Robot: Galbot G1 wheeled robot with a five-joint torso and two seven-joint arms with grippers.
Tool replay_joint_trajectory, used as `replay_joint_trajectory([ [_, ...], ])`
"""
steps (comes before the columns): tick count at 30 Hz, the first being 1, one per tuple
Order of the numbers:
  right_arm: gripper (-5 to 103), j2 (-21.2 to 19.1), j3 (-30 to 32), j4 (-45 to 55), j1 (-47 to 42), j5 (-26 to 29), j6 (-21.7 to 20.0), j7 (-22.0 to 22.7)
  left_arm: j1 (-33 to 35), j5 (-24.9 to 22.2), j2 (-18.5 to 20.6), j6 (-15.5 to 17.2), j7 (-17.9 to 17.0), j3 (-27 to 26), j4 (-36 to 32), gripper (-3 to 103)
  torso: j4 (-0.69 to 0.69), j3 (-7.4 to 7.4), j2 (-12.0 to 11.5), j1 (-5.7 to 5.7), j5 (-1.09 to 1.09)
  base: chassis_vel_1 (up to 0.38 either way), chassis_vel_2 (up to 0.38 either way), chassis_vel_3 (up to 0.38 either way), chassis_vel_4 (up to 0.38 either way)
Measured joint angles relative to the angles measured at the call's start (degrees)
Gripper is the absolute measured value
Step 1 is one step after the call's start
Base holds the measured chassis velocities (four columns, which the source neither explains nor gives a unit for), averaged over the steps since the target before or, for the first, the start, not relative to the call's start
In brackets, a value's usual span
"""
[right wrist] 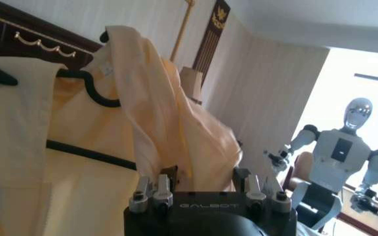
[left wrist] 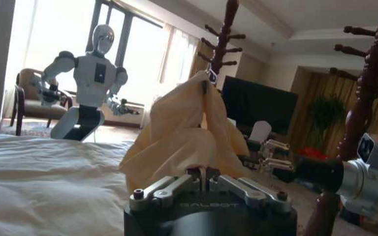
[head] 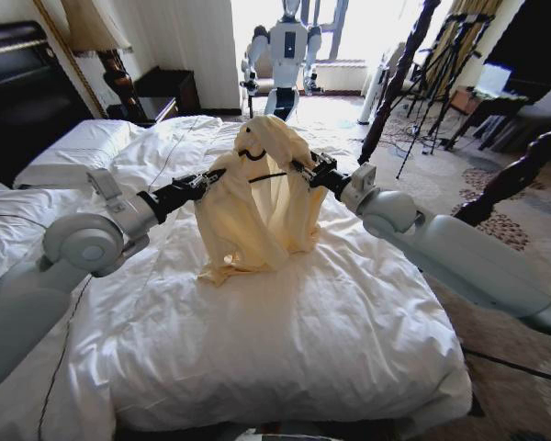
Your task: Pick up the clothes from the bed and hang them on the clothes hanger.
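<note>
The clothes (head: pixel 257 220), a pale yellow shirt, hang bunched between my two grippers above the middle of the bed (head: pixel 285 349), and the lower folds rest on the white duvet. The black clothes hanger (head: pixel 268 176) runs through the shirt, its bar showing at chest height. My left gripper (head: pixel 208 180) is shut on the shirt's left edge; in the left wrist view its fingers (left wrist: pixel 205 173) pinch the fabric (left wrist: pixel 175 132). At the shirt's right shoulder, my right gripper (head: pixel 305 169) has its fingers (right wrist: pixel 169 176) apart around a fold (right wrist: pixel 163 113), near the hanger's bar (right wrist: pixel 90 153).
White pillows (head: pixel 83 147) and a dark headboard lie at the far left. Dark wooden bedposts (head: pixel 399 73) rise on the right, with black tripods (head: pixel 445 64) behind. Another white robot (head: pixel 287 46) stands by the window beyond the bed. A pegged wooden post (left wrist: pixel 223 29) stands nearby.
</note>
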Motion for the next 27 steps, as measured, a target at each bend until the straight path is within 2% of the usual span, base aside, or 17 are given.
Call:
replay_joint_trajectory([
  [1,56,-0.20,0.00,0.16,0.49,0.75,-0.40,-0.64,0.26,0.65,0.05,-0.05,0.25,-0.02,-0.04,2,0.00,0.00,0.00,0.00,0.00,0.000,0.000,0.000,0.000],
  [2,56,-0.44,0.00,0.70,1.00,2.20,-1.26,-0.91,0.41,1.15,0.11,-0.09,0.43,-0.03,-0.05,2,-0.01,0.00,0.00,0.00,0.00,0.000,0.000,0.000,0.000],
  [3,66,-0.57,0.00,1.10,1.35,3.27,-1.84,-0.92,0.45,1.51,0.13,-0.10,0.54,-0.03,-0.05,2,-0.01,0.00,0.00,0.00,0.00,0.000,0.000,0.000,0.000],
  [5,66,-0.68,0.00,1.48,1.79,4.36,-2.39,-0.88,0.45,2.03,0.16,-0.17,0.68,-0.03,0.03,2,-0.02,0.00,0.00,0.00,0.00,0.000,0.000,0.000,0.000],
  [6,78,-0.84,0.01,1.78,2.17,5.10,-2.97,-0.80,0.40,2.54,0.17,-0.44,0.82,-0.03,0.25,2,-0.01,0.00,0.00,0.00,0.00,0.000,0.000,0.000,0.000],
  [8,78,-1.07,0.14,2.12,2.37,5.81,-3.53,-0.61,0.36,2.76,0.21,-0.61,0.89,-0.03,0.35,2,0.00,0.00,0.00,0.00,0.00,0.000,0.000,0.000,0.000],
  [9,88,-1.41,0.35,2.51,2.44,6.58,-4.04,-0.19,0.37,2.85,0.26,-0.67,0.92,-0.04,0.36,2,0.00,0.00,0.00,0.00,-0.01,0.000,0.000,0.000,0.000],
  [11,88,-1.79,0.48,2.85,2.39,7.27,-4.33,0.20,0.44,2.90,0.32,-0.70,0.94,-0.13,0.36,2,-0.01,0.00,0.00,0.00,-0.01,0.000,0.000,0.000,0.000],
  [12,97,-2.20,0.57,3.23,2.15,7.81,-4.46,0.64,0.53,2.92,0.36,-0.72,0.99,-0.22,0.32,2,-0.01,0.00,0.00,0.00,-0.01,0.000,0.000,0.000,0.000],
  [16,99,-3.00,0.84,4.34,0.15,8.71,-4.61,2.62,0.65,3.35,0.42,-0.87,1.13,-0.29,0.37,2,-0.03,0.00,0.00,0.00,0.01,0.000,0.000,0.000,0.000],
  [20,100,-1.97,1.09,2.44,-0.16,8.75,-4.45,3.49,0.56,4.38,0.94,-1.28,1.86,-0.49,0.61,2,-0.02,0.00,0.00,0.00,0.00,0.000,0.000,0.000,0.000],
  [22,100,-0.46,1.03,-1.90,1.73,8.61,-4.17,0.77,0.69,5.58,1.42,-1.82,3.53,-1.32,0.84,2,0.00,0.00,0.00,0.00,0.02,0.000,0.000,0.000,0.000],
  [23,100,-0.46,1.03,-1.90,1.73,8.61,-4.17,0.77,0.69,5.58,1.42,-1.82,3.53,-1.32,0.84,2,0.00,0.00,0.00,0.00,0.02,0.000,0.000,0.000,0.000],
  [25,100,0.55,-0.10,-5.99,5.19,9.23,-4.21,-4.52,1.03,7.36,2.00,-3.09,5.97,-1.72,1.21,2,0.00,0.01,0.00,0.01,0.01,0.000,0.000,0.000,0.000],
  [26,100,0.54,-0.63,-7.82,7.21,10.69,-4.79,-8.86,1.14,8.24,2.11,-3.78,7.49,-1.73,1.46,2,0.02,0.02,-0.01,0.02,0.01,0.000,0.000,0.000,0.000],
  [27,100,0.54,-0.63,-7.82,7.21,10.69,-4.79,-8.86,1.14,8.24,2.11,-3.78,7.49,-1.73,1.46,2,0.02,0.02,-0.01,0.02,0.01,0.000,0.000,0.000,0.000],
])
